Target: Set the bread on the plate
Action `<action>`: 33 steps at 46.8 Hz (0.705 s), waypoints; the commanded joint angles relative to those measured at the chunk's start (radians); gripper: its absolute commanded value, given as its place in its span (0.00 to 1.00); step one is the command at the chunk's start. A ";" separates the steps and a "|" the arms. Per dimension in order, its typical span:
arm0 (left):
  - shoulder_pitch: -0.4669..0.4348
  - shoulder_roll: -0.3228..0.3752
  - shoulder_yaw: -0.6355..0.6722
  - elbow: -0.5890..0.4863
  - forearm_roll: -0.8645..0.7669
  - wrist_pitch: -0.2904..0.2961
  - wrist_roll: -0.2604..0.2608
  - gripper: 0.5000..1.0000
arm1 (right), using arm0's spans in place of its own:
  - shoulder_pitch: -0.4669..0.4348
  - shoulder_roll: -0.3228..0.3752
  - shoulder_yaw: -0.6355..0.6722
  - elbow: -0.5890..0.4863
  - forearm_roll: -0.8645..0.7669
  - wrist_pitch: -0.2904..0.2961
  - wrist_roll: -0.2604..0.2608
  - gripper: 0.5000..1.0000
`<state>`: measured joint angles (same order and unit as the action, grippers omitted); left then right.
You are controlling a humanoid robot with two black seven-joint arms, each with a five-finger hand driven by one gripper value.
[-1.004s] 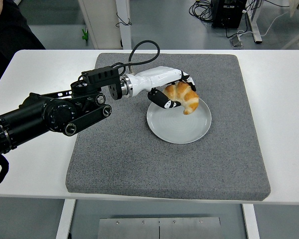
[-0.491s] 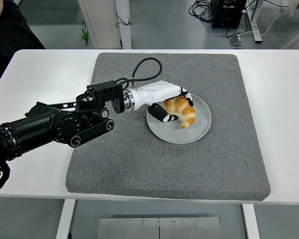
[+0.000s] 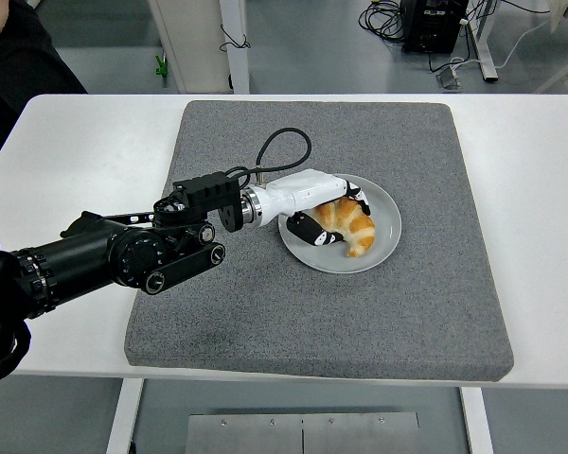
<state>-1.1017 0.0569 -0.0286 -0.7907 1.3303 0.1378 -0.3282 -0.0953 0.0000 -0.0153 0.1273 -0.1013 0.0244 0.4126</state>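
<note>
Finding: the fingers (image 3: 308, 230) of the left hand (image 3: 324, 202) are curled around the bread (image 3: 349, 225), a croissant, clamped on its left end. The bread lies to the right of the palm, its long axis running from upper left to lower right, its free tip pointing toward the near rim. It sits over the plate (image 3: 386, 213), apparently resting on it. Judgement: release is the only step outstanding. Beneath is 1 grey mat (image 3: 265, 303) on the white table (image 3: 66, 161). The right arm is not visible.
</note>
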 commanded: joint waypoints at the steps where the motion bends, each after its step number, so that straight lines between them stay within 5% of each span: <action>1: 0.000 0.000 -0.002 0.001 -0.003 0.002 0.000 0.18 | 0.000 0.000 0.000 0.000 0.000 0.000 -0.001 1.00; 16: 0.002 0.003 -0.001 -0.001 -0.022 0.002 -0.014 0.57 | 0.000 0.000 0.000 0.000 0.000 0.000 0.000 1.00; 23: 0.002 0.003 -0.001 -0.001 -0.033 0.000 -0.040 0.90 | 0.000 0.000 0.000 0.000 0.000 0.000 0.000 1.00; 33: -0.001 0.008 -0.002 -0.004 -0.049 -0.009 -0.051 0.92 | 0.000 0.000 0.000 0.000 -0.001 0.000 0.000 1.00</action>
<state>-1.1009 0.0608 -0.0292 -0.7928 1.2827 0.1326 -0.3787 -0.0951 0.0000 -0.0153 0.1273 -0.1017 0.0245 0.4126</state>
